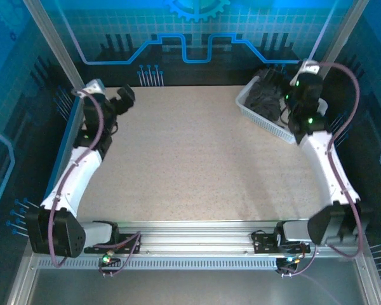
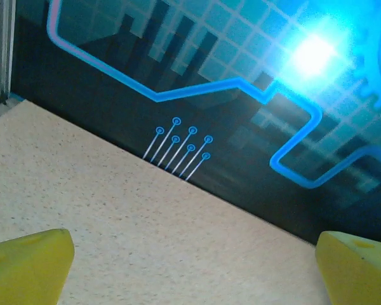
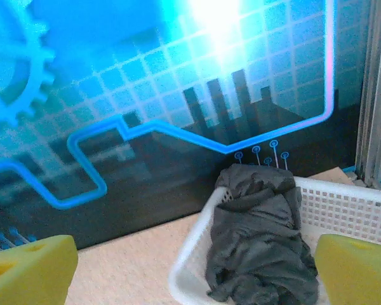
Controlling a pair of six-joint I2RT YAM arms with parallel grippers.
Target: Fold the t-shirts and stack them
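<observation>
T-shirts (image 3: 260,248) heaped in basket (image 3: 349,206), 1 o'clock of right gripper (image 3: 193,273), jaws apart; left gripper (image 2: 193,267), jaws apart, well away.

Robotics lab test cell. Speckled beige table (image 1: 197,159) is enclosed by aluminium frame posts (image 1: 51,38) and blue backdrop panels (image 1: 241,25) printed with a gear and circuit traces. Aluminium rail (image 1: 197,236) runs along the table's near edge and carries the left arm's base (image 1: 54,232) and the right arm's base (image 1: 333,223).
</observation>
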